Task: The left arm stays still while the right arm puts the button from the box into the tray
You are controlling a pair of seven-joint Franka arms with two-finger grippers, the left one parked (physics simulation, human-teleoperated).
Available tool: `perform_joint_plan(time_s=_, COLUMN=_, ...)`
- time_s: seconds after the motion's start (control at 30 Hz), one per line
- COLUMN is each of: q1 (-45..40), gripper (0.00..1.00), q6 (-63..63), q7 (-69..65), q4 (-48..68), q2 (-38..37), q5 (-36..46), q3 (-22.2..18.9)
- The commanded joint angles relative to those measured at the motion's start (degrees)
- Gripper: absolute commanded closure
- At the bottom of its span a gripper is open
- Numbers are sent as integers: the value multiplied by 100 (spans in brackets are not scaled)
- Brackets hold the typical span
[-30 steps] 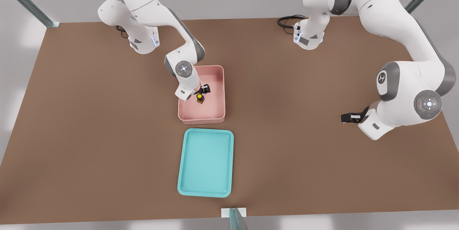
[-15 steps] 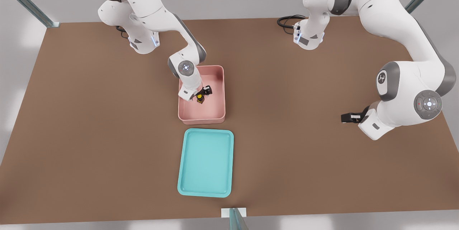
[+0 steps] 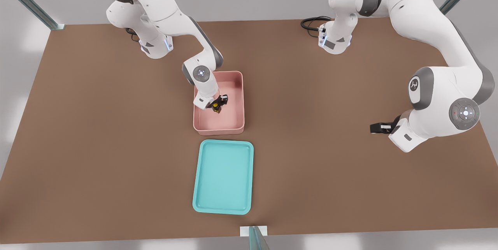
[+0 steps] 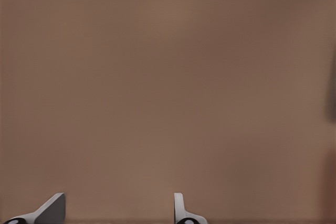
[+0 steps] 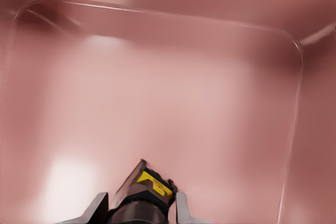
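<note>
Button [image 3: 215, 106] sits inside the pink box [image 3: 236, 119], toward the front view's left side of the floor, with the right arm's gripper [image 3: 216, 105] lowered over it. In the front view only a speck of yellow cap and dark body shows beneath the arm's wrist, so its heading cannot be read there. The right wrist view is closer: the button [image 5: 148, 192] lies between the 2 pale fingers [image 5: 181, 207], its yellow cap [image 5: 154, 184] facing away from the camera toward the box's far wall [image 5: 173, 19], its dark body running back toward the wrist, so the long axis runs along the fingers. The jaws stand close on either side of the body, pinching it. That view also shows the box's smooth pink floor and rounded corners, which the arm partly hides in the front view.

Only the front view shows the turquoise tray [image 3: 202, 203], lying flat just nearer the camera than the box, apart from it by a strip of bare table [image 3: 97, 145], its long side running near to far. The left wrist view shows nothing but plain brown tabletop.

The table is a matte brown sheet; pale grey walls and slanting metal struts [image 3: 27, 0] stand at its far corners.
</note>
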Motion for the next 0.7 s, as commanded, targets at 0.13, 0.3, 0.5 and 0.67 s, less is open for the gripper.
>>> perform_joint_plan(time_s=0.13, q1=-4, gripper=49, q6=-55, q7=263, q4=92, q2=-158, q5=305, q3=129)
perform_joint_plan(time_s=0.3, q1=-145, gripper=49, q6=-1109, q7=219, q4=901, q2=-334, q5=428, q3=58)
perform_joint_plan(time_s=0.5, q1=-1059, gripper=49, q6=-1963, q7=-800, q4=2430, q2=87, q5=420, q3=-3)
perform_joint_plan(time_s=0.67, q1=-1208, gripper=49, q6=-1954, q7=-967, q4=4434, q2=1660, q5=771, q3=23)
